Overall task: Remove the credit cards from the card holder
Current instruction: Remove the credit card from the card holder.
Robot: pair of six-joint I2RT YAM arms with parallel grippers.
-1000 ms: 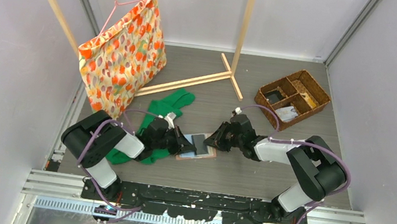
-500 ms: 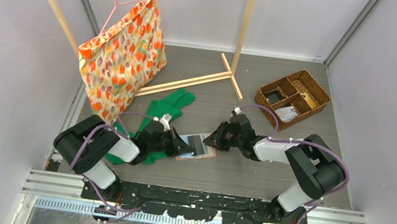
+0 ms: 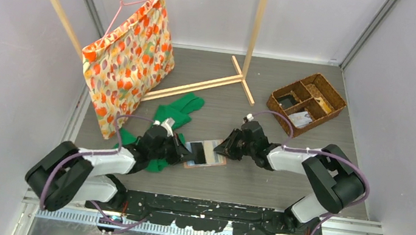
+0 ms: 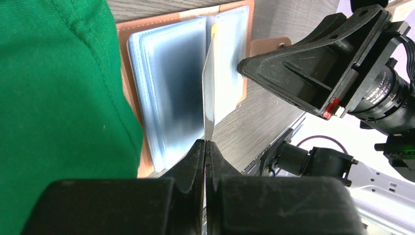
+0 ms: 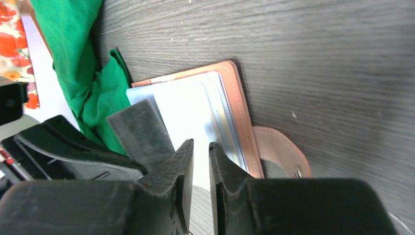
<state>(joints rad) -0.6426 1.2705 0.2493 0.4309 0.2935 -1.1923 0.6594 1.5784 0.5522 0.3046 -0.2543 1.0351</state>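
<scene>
The card holder lies open on the table between both arms, salmon-pink outside with pale blue-grey sleeves showing. My left gripper is at its left edge, shut on the near end of a thin black-faced card that stands on edge over the sleeves. My right gripper sits on the holder's right half. Its jaws are a narrow gap apart with nothing between them, the tips over the white sleeves beside the pink border and snap tab.
A green cloth lies under and left of the holder, right beside my left gripper. A brown wicker basket with compartments stands at the back right. A wooden rack with a patterned bag stands at the back left.
My left arm's elbow has swung out to the left and its gripper has drawn back a little leftward, jaws closing fully on the card. The right gripper has stayed in place.
</scene>
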